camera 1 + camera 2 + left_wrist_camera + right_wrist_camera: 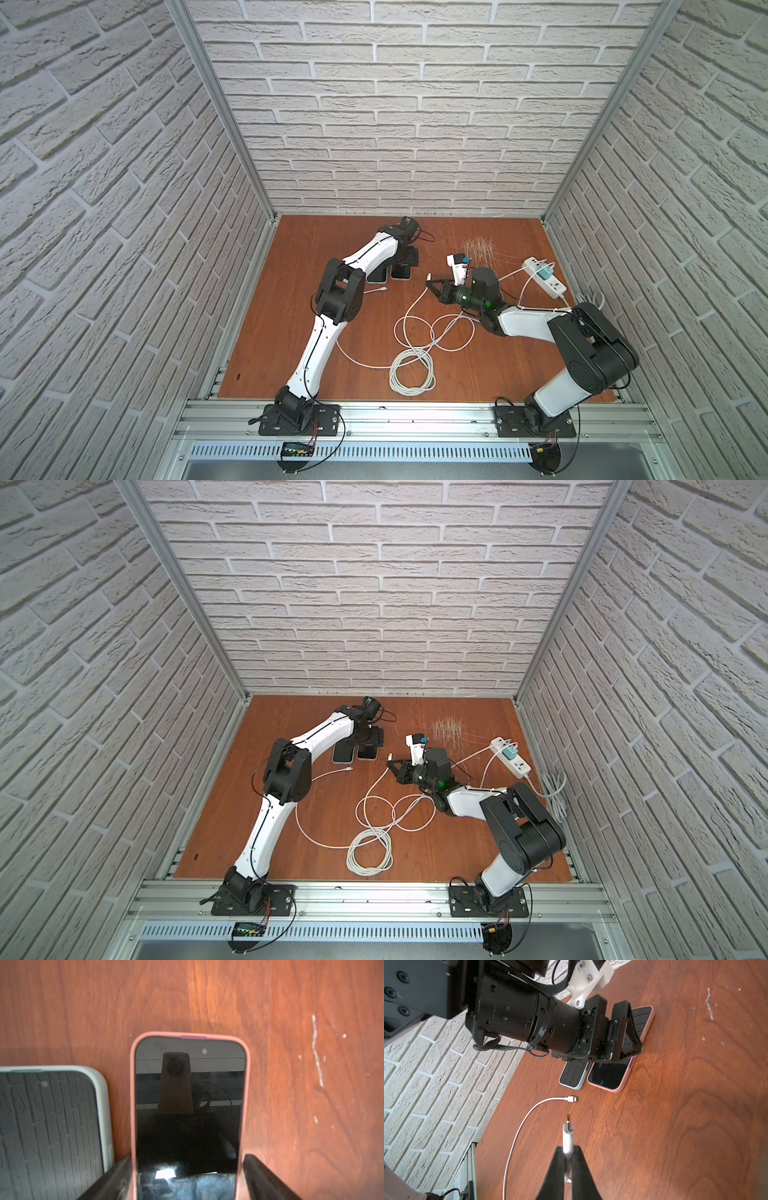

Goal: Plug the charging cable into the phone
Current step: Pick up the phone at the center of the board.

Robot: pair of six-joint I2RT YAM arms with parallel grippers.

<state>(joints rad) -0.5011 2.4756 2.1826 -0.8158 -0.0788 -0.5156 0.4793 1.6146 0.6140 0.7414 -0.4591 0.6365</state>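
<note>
The right gripper point(568, 1148) pinches the stiff white plug point(568, 1135) of the limp, light cable point(392, 374). The left gripper point(186, 1158) straddles the slick pink phone point(189, 1095), jaws wide; clamped or not, I can't tell.

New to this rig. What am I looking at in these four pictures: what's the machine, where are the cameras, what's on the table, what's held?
The machine is two robot arms bolted to a rail at the front of a wooden table. Both top views look down from overhead. The other two pictures come from a camera on each arm's wrist. On the table lie a pink-cased phone, a pale-cased phone beside it, a power strip, a coiled white cable and a loose plug. The left gripper appears to clamp the pink-cased phone's long edges. The right gripper pinches the charging plug, which is not yet inserted.
</note>
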